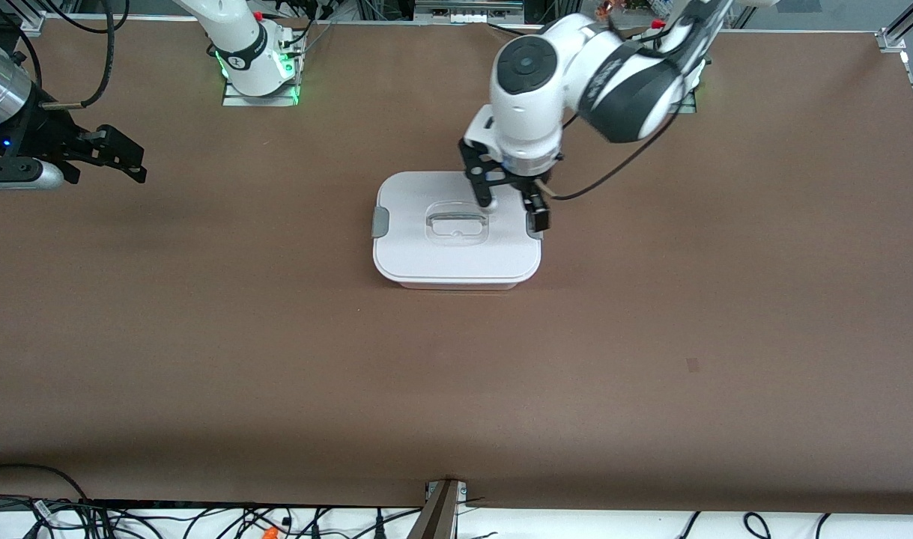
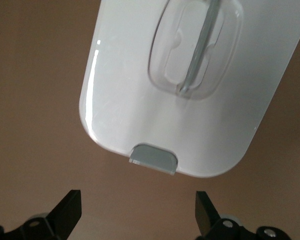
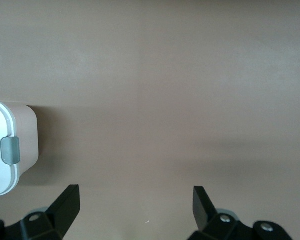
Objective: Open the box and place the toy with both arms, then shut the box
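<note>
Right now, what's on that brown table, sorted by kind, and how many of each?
Box with white lid: 1
Grey clips on the lid: 2
Clear handle in the lid: 1
Robot arms, each with an open tool: 2, the left tool over the box, the right tool waiting aside
Toy: 0 in sight
Total: 6
</note>
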Available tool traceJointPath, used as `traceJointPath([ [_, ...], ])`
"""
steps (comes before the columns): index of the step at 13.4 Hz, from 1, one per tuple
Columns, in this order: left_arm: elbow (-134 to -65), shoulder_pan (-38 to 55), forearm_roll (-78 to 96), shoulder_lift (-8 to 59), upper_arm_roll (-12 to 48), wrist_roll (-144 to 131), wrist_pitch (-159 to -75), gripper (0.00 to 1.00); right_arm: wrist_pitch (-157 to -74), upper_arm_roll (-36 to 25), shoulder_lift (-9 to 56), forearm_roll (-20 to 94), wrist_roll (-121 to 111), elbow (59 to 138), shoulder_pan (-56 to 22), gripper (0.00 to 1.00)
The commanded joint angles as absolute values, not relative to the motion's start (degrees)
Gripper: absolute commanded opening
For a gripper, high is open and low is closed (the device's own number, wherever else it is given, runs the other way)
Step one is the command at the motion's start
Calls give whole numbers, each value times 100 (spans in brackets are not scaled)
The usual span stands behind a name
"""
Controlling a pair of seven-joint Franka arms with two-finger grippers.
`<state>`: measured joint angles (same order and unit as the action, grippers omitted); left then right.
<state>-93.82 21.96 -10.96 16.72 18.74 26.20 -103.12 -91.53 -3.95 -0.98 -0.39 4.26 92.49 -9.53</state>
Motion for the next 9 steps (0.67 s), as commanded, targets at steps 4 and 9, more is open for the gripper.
traceJointPath([
  [4,-8861,767,-677,1151,1881,2444,-9168,100,-9053,-343,-44,-44,483,9132,-888,100],
  [9,-7981,194,-554,1116,1855,2197,-8026,100,-9053,-352,-44,-44,483,9141,-879,100],
])
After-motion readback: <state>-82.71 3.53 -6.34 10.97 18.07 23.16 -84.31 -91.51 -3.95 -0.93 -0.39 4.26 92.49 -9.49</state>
